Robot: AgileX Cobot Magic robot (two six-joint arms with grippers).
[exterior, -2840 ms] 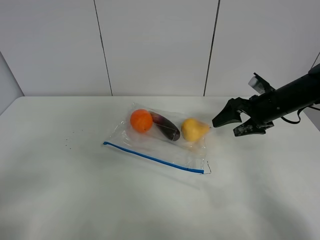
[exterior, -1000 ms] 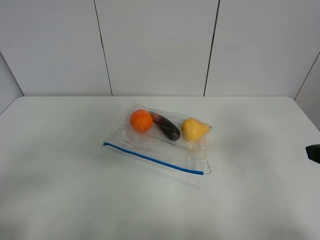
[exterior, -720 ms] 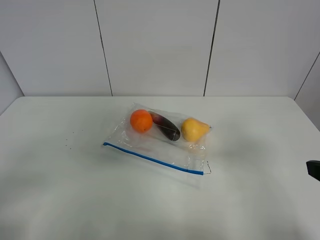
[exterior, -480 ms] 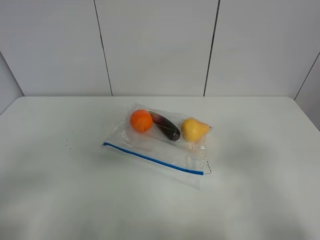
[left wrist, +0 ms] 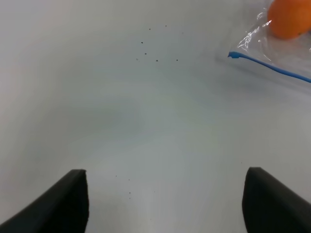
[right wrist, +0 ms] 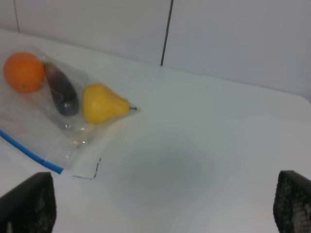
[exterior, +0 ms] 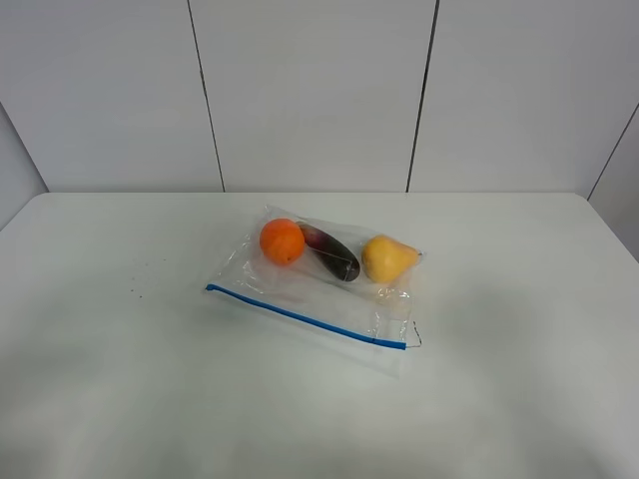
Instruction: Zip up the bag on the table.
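While the bag (exterior: 318,282) lies flat at centre frame on the white bench (exterior: 120,399), both sets of fingers stand apart, holding nothing.

Inside the clear plastic, the orange (exterior: 283,240), the dark eggplant (exterior: 332,253) and the yellow pear (exterior: 387,257) sit in a row along the upper edge; the blue zip strip (exterior: 305,315) runs along the lower edge. Left fingers (left wrist: 73,201) show at the lower corners of the left wrist view over bare bench, right fingers (right wrist: 29,204) likewise in the right wrist view, both well apart from the bag.
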